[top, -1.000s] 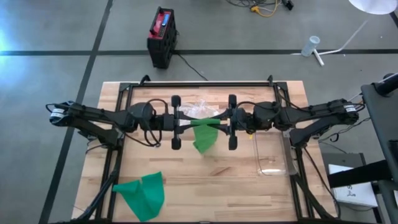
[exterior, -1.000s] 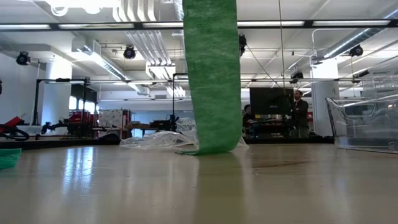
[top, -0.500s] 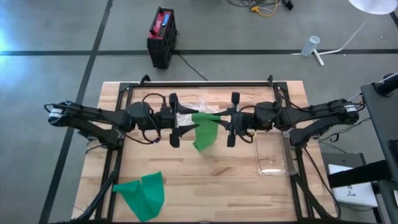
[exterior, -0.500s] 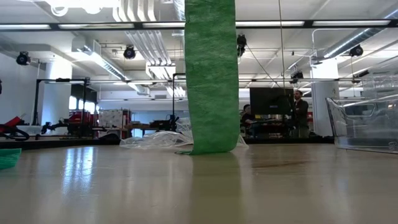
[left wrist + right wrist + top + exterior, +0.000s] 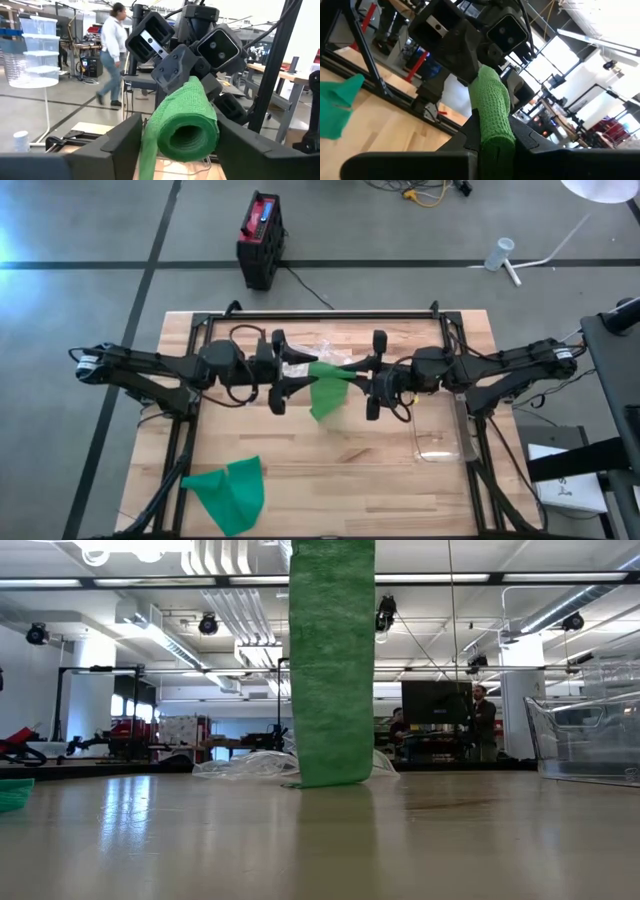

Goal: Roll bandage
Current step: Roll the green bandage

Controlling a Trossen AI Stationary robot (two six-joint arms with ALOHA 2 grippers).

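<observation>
Green bandage (image 5: 330, 376) hangs mid-frame betw. both hands, tail (image 5: 330, 670) touching tabletop (image 5: 340, 470). Vs 1 s ago you've turned the wrists, tail edged left: roll tightening. Left hand (image 5: 287, 372) closing & right hand (image 5: 368, 372) clamped on its roll ends.

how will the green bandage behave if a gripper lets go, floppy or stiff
Probably floppy: the green bandage hangs limp from between the left gripper and right gripper, its tail sagging to the table. Its rolled end looks soft and may unwind.

Green bandage (image 5: 331, 670) hanging to table (image 5: 320, 840)
</observation>
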